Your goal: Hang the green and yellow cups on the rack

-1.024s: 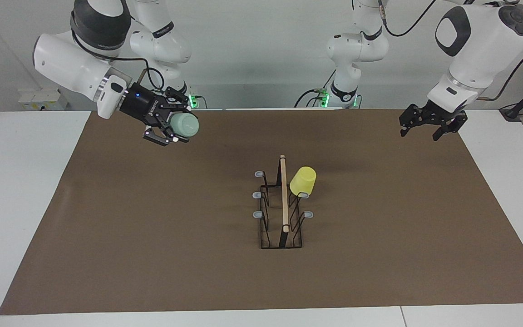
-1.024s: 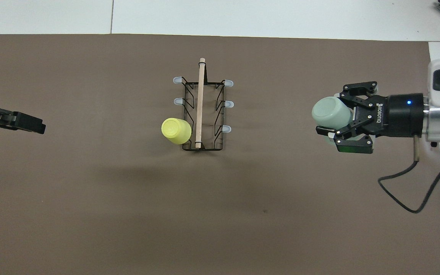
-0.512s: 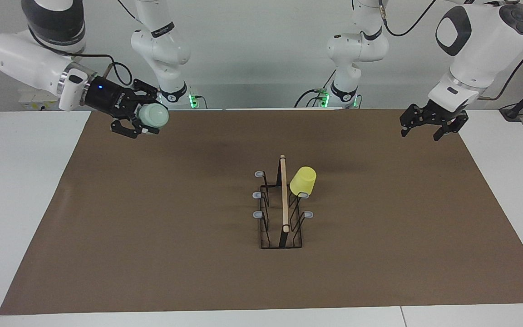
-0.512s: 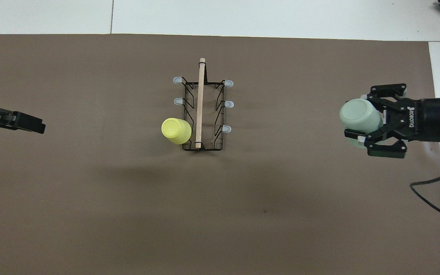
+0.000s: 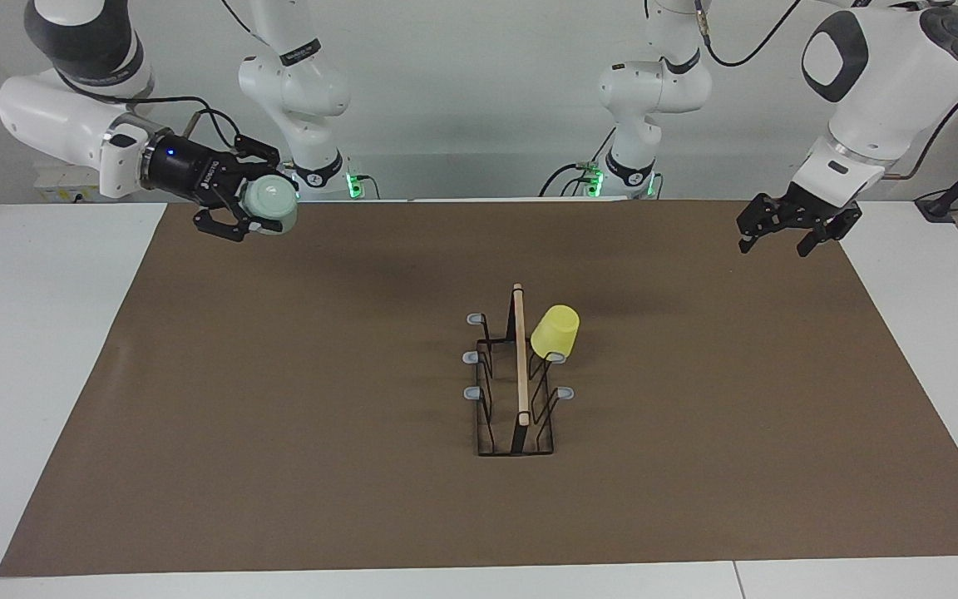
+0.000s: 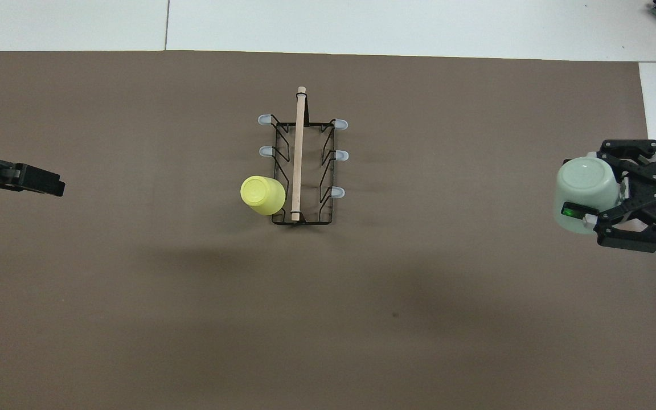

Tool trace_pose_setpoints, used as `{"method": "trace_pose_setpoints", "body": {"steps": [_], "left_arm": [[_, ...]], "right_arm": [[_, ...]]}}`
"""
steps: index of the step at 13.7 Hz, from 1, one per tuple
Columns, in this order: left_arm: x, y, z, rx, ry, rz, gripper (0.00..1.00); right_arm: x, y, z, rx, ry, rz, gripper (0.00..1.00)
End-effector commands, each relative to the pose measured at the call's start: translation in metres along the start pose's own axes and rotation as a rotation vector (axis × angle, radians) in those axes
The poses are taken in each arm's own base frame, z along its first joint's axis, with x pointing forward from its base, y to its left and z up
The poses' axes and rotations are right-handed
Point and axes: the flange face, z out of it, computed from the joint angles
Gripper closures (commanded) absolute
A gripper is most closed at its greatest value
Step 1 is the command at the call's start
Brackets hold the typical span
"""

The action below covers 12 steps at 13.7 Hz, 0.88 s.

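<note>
Right now I see my right gripper clamped on the green cup, holding it upside down in the air over the brown mat's edge at the right arm's end of the table. My left gripper waits with its fingers spread apart over the mat at the left arm's end. At the middle of the mat stands the rack. The yellow cup hangs upside down on a peg on the rack's left-arm side, the one nearest the robots.
</note>
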Motion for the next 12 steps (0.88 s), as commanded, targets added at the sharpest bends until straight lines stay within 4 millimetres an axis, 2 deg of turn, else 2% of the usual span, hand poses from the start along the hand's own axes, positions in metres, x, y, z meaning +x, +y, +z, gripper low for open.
{"method": "trace_pose_setpoints", "body": {"steps": [1, 3, 7, 10, 12], "left_arm": [[0.001, -0.001, -0.004, -0.004, 0.007, -0.033, 0.0], [0.0, -0.002, -0.003, -0.004, 0.002, -0.038, 0.0], [0.0, 0.001, -0.002, -0.004, 0.001, -0.035, 0.0], [0.0, 0.001, -0.002, -0.004, 0.001, -0.035, 0.0], [0.0, 0.001, -0.002, -0.004, 0.001, -0.034, 0.0]], "right_arm": [[-0.025, -0.017, 0.037, -0.044, 0.096, -0.011, 1.0], [-0.036, -0.015, 0.062, -0.081, 0.149, -0.032, 1.0], [-0.07, -0.015, 0.141, -0.141, 0.291, -0.049, 1.0], [-0.082, -0.034, 0.193, -0.197, 0.33, -0.047, 1.0], [-0.096, -0.039, 0.218, -0.219, 0.337, -0.048, 1.0]]}}
